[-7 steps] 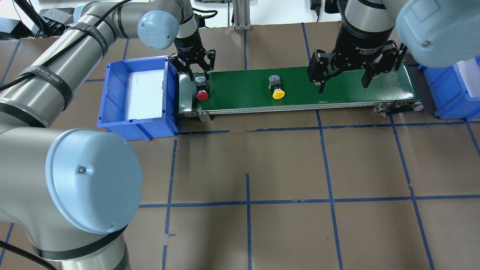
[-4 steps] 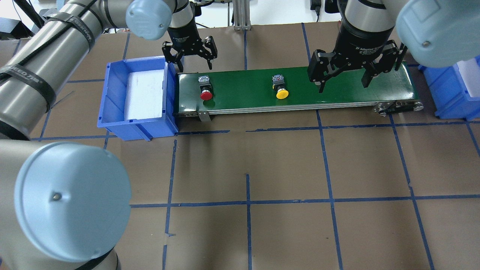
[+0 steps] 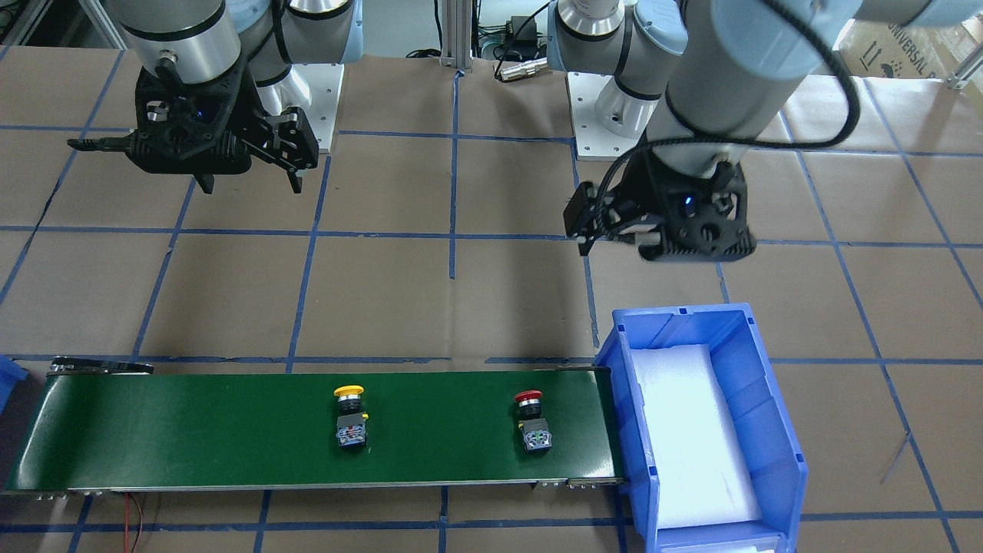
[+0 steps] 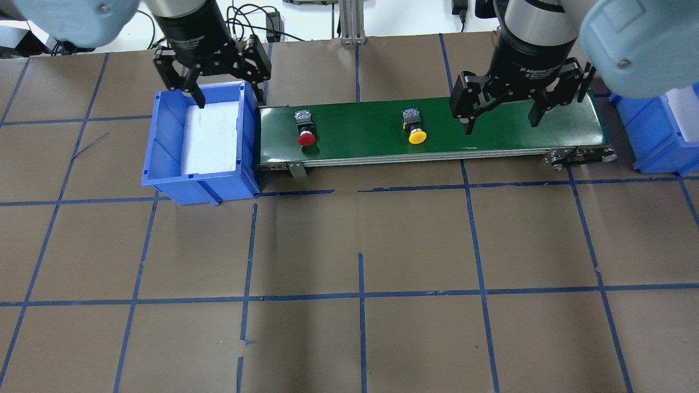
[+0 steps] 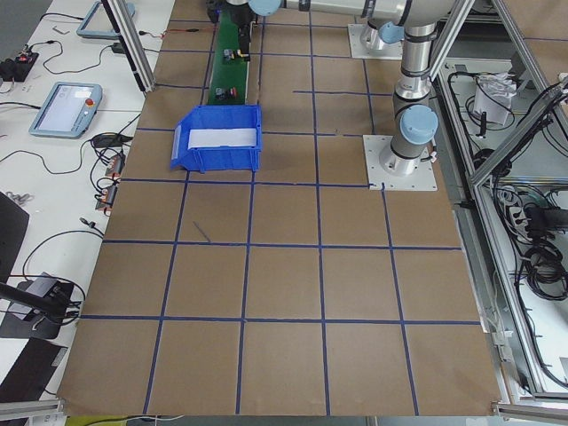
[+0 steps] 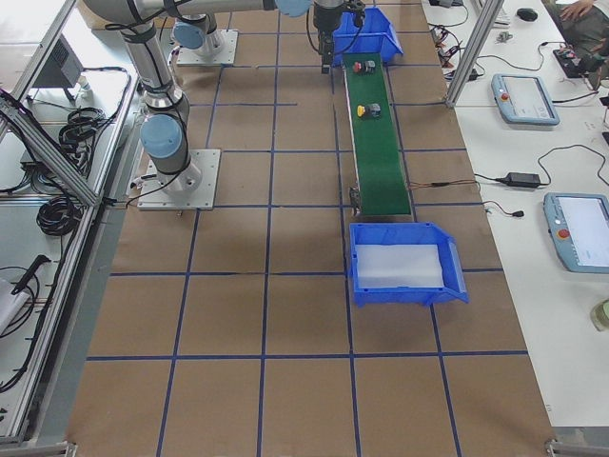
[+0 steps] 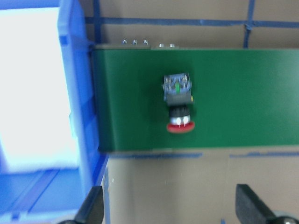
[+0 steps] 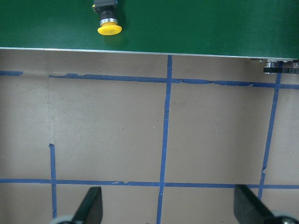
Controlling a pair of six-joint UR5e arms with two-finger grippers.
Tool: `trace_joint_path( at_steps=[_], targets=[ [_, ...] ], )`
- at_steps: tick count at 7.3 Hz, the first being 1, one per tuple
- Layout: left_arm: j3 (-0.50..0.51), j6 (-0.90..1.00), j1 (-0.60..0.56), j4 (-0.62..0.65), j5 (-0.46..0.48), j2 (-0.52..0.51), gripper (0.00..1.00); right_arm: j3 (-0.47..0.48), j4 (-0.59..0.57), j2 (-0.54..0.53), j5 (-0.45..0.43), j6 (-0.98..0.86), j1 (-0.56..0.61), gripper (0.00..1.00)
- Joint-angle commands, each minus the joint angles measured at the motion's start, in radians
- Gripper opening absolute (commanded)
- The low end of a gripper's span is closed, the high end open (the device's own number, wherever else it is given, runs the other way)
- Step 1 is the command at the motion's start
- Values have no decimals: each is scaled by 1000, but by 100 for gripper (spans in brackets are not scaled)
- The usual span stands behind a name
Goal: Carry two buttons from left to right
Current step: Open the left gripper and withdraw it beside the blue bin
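Note:
The red button (image 4: 306, 132) lies on its side near the left end of the green conveyor belt (image 4: 355, 117). The yellow button (image 4: 415, 127) lies on its side near the belt's middle. My left gripper (image 4: 229, 94) is open and empty above the near edge of the belt's left end, apart from the red button. The left wrist view shows the red button (image 7: 178, 105) ahead of the open fingers. My right gripper (image 4: 501, 124) is open and empty above the table in front of the belt, right of the yellow button. The right wrist view shows the yellow button (image 8: 108, 21) at its top edge.
The left blue bin holds a white foam pad (image 4: 210, 136) and touches the belt's left end. A second blue bin (image 4: 650, 136) stands past the belt's right end. Brown paper with blue tape lines (image 4: 360, 297) covers the table.
My left gripper has let go of the red button, risen and moved left to over the belt's near edge. Both buttons have shifted slightly right on the belt. The right gripper has not moved.

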Motion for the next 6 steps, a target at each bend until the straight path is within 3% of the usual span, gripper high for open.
trace_joint_path(
  at_steps=[1, 3, 6],
  targets=[
    [-222, 112, 53, -10, 19, 218, 100, 2, -2, 1, 0, -1, 2, 100],
    [-248, 131, 99, 9, 7, 156, 100, -6, -5, 7, 9, -4, -2, 100],
    [-218, 113, 58, 59, 2, 140, 100, -6, -2, 11, 15, -3, -2, 100]
  ],
)
